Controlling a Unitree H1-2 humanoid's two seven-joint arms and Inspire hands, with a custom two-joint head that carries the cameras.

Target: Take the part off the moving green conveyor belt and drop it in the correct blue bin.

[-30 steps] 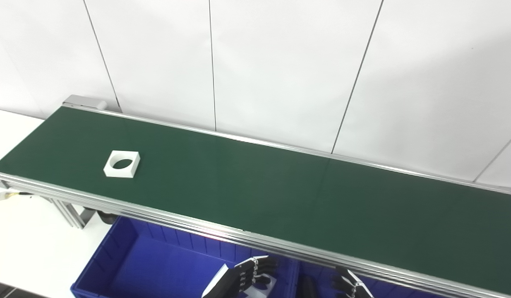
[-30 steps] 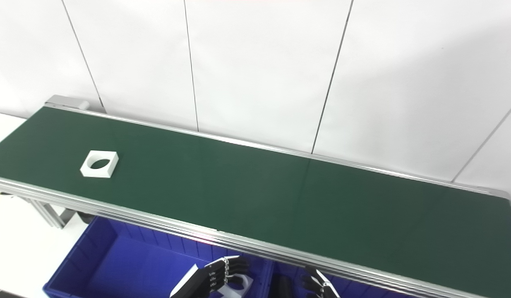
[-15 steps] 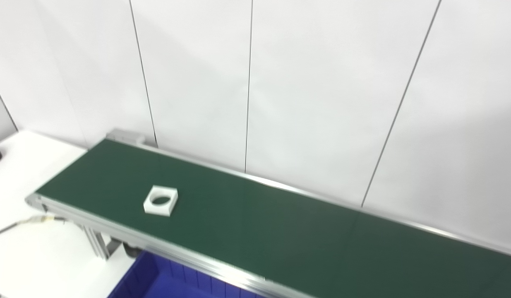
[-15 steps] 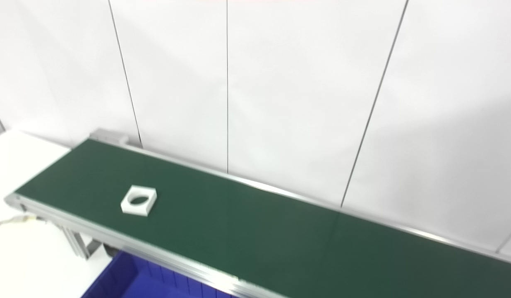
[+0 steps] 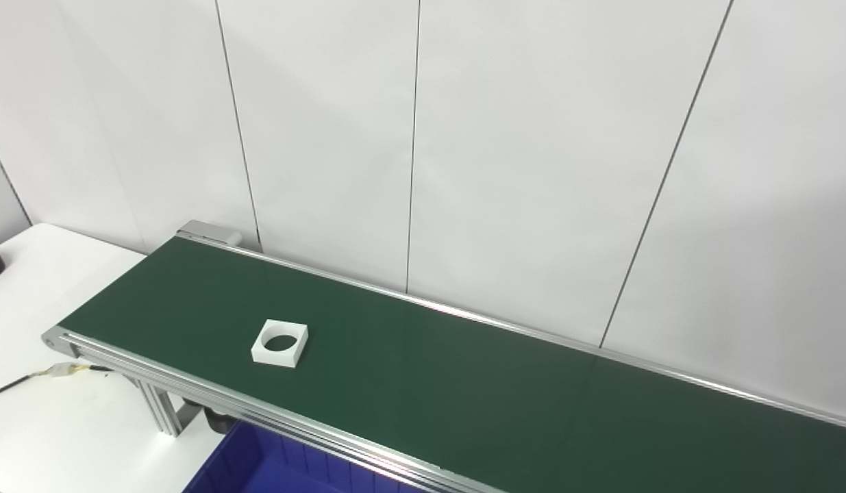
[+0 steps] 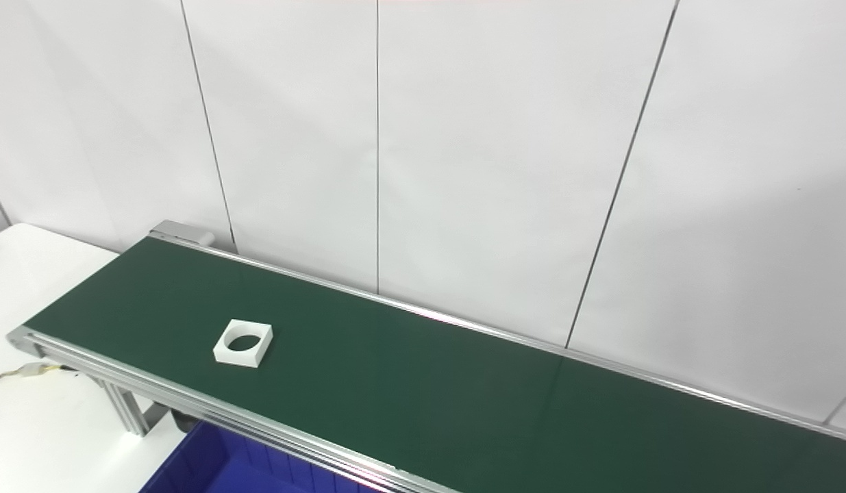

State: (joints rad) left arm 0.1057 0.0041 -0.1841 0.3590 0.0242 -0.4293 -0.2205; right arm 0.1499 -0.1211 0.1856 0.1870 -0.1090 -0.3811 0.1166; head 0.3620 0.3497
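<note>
No part of the robot's body shows in either eye view. The left hand and the right hand, with their fingers and arms, lie outside both pictures, so colours, shapes, cables, screws and markings cannot be told.

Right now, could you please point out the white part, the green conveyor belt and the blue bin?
white part [image 5: 279, 344], left eye view, its top face.
green conveyor belt [image 5: 464, 383], left eye view, bare surface.
blue bin [image 6: 210, 465], right eye view, inner wall.

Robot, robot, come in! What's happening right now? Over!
Both hands out of view. White square part riding green belt, untouched. Blue bin below. Nothing blocking.
</note>
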